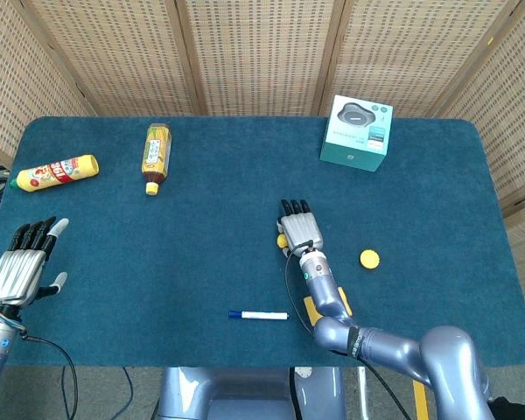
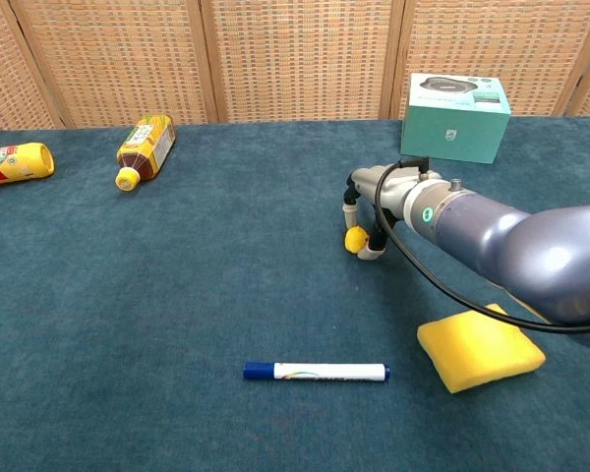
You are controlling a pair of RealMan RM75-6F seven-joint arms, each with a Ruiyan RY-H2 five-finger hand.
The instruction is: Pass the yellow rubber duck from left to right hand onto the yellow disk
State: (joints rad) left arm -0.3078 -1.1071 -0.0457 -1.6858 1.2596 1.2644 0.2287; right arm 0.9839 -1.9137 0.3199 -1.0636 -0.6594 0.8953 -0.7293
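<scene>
Near the middle of the blue table, slightly toward four o'clock, the yellow rubber duck is pinched by the right hand; in the chest view the small yellow body is seen clamped between the downward-curled fingers, low over the cloth, though it cannot be told whether the duck is touching the surface. From the head view only a sliver of the duck is shown at the nine o'clock edge of that hand. The yellow disk is found at three o'clock from the right hand, a little lower, well apart from it. The left hand is seen only in the head view, at the table's nine o'clock edge toward the near corner, with nothing held and its fingers spread.

A blue-capped marker is laid at six o'clock from the duck, near the front edge, and a yellow sponge is placed at three o'clock from the marker, partly hidden under the right arm. At eleven o'clock on the table, two bottles are laid on their sides: a tea bottle and, further toward nine o'clock, a yellow sauce bottle. A teal box is set at one o'clock.
</scene>
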